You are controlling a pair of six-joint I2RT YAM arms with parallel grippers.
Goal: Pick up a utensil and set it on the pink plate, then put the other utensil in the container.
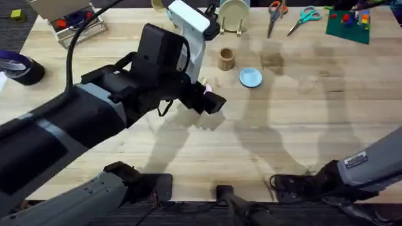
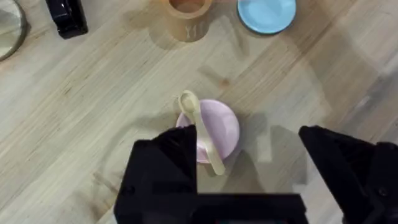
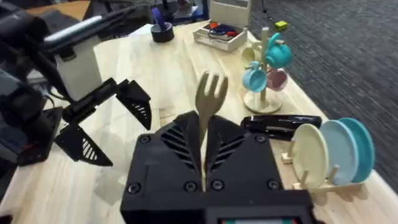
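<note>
I see the pale wooden spoon [image 2: 200, 132] lying across the smooth round pink plate [image 2: 219, 127] on the grained wood surface [image 2: 93, 112], between my left fingers [image 2: 163, 163], which stand wide apart and empty. My right fingers [image 3: 180, 142] pinch the thin handle of the wooden fork [image 3: 208, 112], prongs up. The tan cylindrical container [image 2: 186, 15] sits beyond the plate.

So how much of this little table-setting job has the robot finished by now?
About halfway. The spoon already lies across the pink plate, and the left gripper above it is open and empty. The right gripper is shut on the fork, prongs up. Left to do: put that fork into the wooden cup, which stands beside the blue plate.
</note>
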